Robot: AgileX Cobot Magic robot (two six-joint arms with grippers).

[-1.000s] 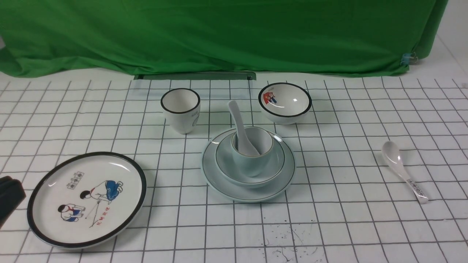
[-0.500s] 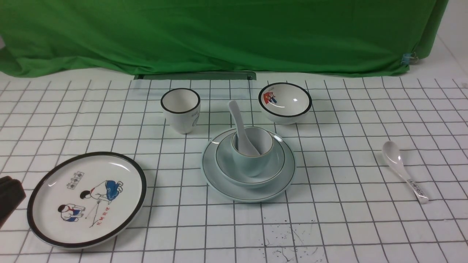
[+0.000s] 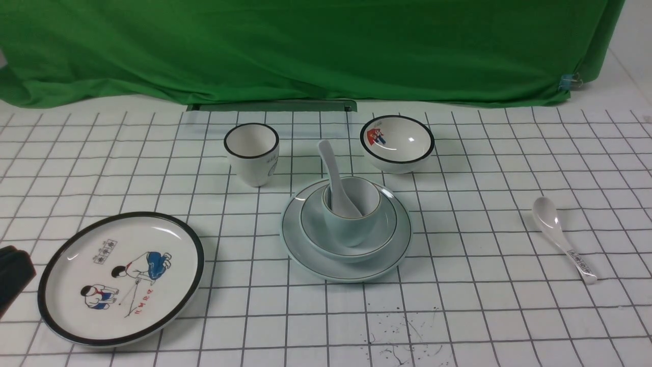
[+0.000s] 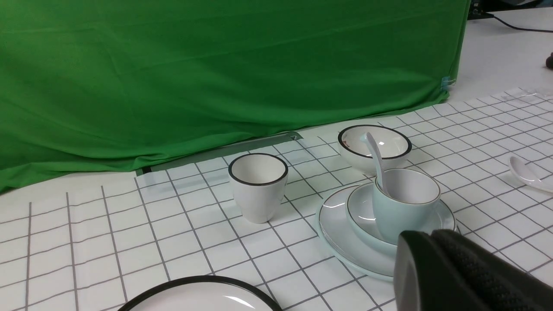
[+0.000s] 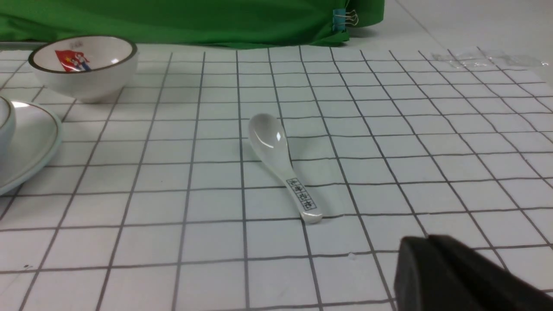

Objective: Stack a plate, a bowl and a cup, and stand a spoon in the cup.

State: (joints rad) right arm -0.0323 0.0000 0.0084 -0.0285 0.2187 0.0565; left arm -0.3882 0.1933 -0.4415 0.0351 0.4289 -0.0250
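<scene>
On the gridded tablecloth [image 3: 509, 316], middle: the plate [image 3: 305, 250] lies flat, the bowl [image 3: 377, 237] sits in it, the cup [image 3: 351, 227] stands upright in the bowl
Spoon: the plain white spoon [image 3: 333, 171] stands in the cup, scoop down inside, handle leaning up over the far-left rim
Left gripper: the left gripper [image 4: 436, 242] shows at the front view's left edge, just beside the cartoon plate, apart from the stack; its dark fingers lie pressed together with no gap, holding nothing
Right gripper: the right gripper [image 5: 425, 248] appears only in its own wrist view as a dark tip well above the cloth, near the handle end of the labelled spoon but apart from it; whether its fingers are parted cannot be told; nothing is seen in it
Other dishes: cartoon plate [image 3: 119, 278] at near left; black-rimmed cup [image 3: 252, 155] behind and left of the stack; cartoon bowl [image 3: 397, 142] behind and right of it; labelled spoon [image 3: 563, 237] lying flat well to the right
Backdrop: green cloth [image 3: 305, 51] along the far edge
</scene>
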